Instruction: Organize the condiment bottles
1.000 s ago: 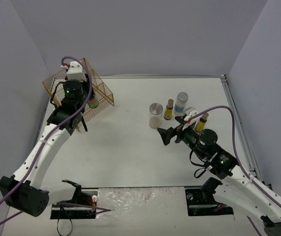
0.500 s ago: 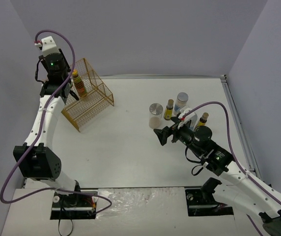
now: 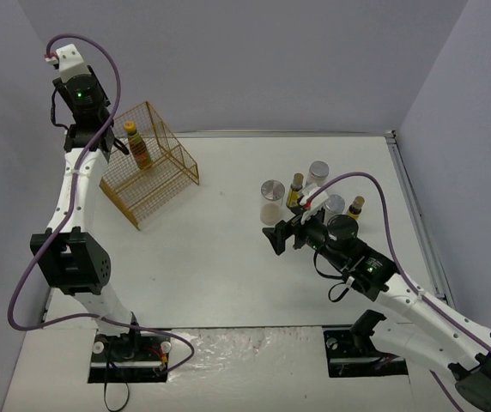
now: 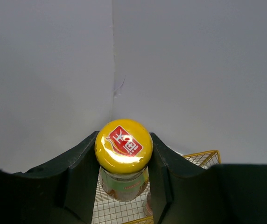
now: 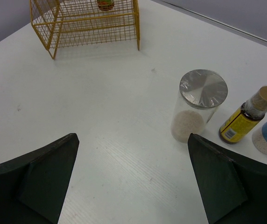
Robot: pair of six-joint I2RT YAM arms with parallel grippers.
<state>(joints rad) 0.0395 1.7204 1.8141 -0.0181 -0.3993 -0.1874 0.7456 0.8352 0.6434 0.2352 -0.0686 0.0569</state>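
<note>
My left gripper (image 3: 127, 136) is shut on a slim bottle (image 3: 140, 148) with a yellow cap (image 4: 123, 145) and holds it above the yellow wire basket (image 3: 164, 176). Its fingers press both sides of the cap. My right gripper (image 3: 276, 237) is open and empty over the table, just short of a clear jar (image 3: 271, 192) with a silver lid, which also shows in the right wrist view (image 5: 199, 108). Behind the jar stand a dark bottle (image 5: 244, 119), a white jar (image 3: 318, 173), another jar (image 3: 335, 204) and a yellow-capped bottle (image 3: 354, 206), partly hidden by the arm.
The basket (image 5: 90, 24) stands at the back left by the left wall. Another bottle with a yellow cap shows inside it. The table's right edge has a metal rail (image 3: 413, 206).
My left arm has risen from down at the basket to high above it, with the bottle in its jaws. My right gripper has edged left and closer to the clear jar.
</note>
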